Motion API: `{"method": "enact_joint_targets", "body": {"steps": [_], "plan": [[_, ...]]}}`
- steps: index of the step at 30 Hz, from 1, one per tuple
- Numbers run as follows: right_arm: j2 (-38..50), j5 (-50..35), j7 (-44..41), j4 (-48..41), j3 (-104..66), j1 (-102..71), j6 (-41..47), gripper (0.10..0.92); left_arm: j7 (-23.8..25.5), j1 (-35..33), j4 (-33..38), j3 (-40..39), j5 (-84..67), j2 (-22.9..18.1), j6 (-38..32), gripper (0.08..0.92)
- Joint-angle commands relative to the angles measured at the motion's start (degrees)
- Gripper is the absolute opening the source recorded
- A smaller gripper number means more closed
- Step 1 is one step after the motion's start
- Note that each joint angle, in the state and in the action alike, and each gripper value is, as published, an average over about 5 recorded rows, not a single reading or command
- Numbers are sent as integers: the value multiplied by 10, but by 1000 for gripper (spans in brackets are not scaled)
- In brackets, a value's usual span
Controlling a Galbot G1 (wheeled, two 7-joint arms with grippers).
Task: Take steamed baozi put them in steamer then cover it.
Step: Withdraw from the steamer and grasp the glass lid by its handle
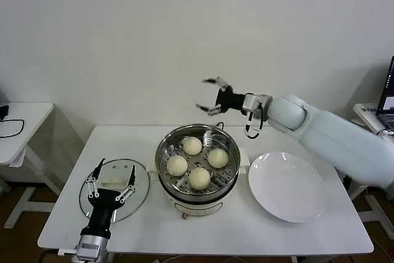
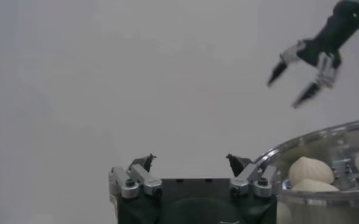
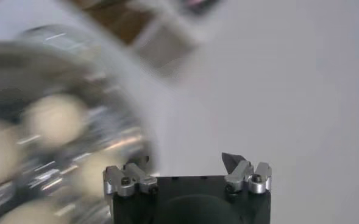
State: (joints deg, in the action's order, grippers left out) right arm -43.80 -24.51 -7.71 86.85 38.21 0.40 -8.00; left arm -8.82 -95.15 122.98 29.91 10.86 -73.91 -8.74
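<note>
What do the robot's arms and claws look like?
The right arm is smooth, chunky, pale blue-white, with a looped cable at its wrist. Both the right claw and left claw have black bodies, silvery metal linkages and dark pointed fingertips.

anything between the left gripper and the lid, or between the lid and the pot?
Nothing visible. The left gripper hangs open directly over the cover, which lies flat on the table. The stretch of table to the steamer is bare; the right gripper, empty, is above the pot's far rim.
</note>
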Motion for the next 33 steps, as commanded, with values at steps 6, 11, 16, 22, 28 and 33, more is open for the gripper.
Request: {"method": "enact_joint_targets", "body": {"steps": [6, 11, 16, 22, 28, 33], "plan": [[-90, 39, 250, 15, -501, -526, -176, 823, -16, 19, -23, 9, 78, 4, -2, 823], [-144, 59, 239, 14, -570, -595, -201, 823, -30, 23, -53, 16, 120, 13, -7, 823], [-179, 65, 228, 12, -619, -652, -217, 823, -56, 29, -108, 26, 228, 21, -7, 823], [-200, 69, 211, 7, -654, -711, -223, 823, -89, 46, -206, 38, 431, 35, -29, 823], [-215, 70, 201, 9, -661, -740, -224, 823, -111, 67, -285, 48, 580, 40, -31, 823], [-225, 74, 194, 9, -658, -750, -224, 823, -110, 75, -318, 49, 618, 41, -6, 823]]}}
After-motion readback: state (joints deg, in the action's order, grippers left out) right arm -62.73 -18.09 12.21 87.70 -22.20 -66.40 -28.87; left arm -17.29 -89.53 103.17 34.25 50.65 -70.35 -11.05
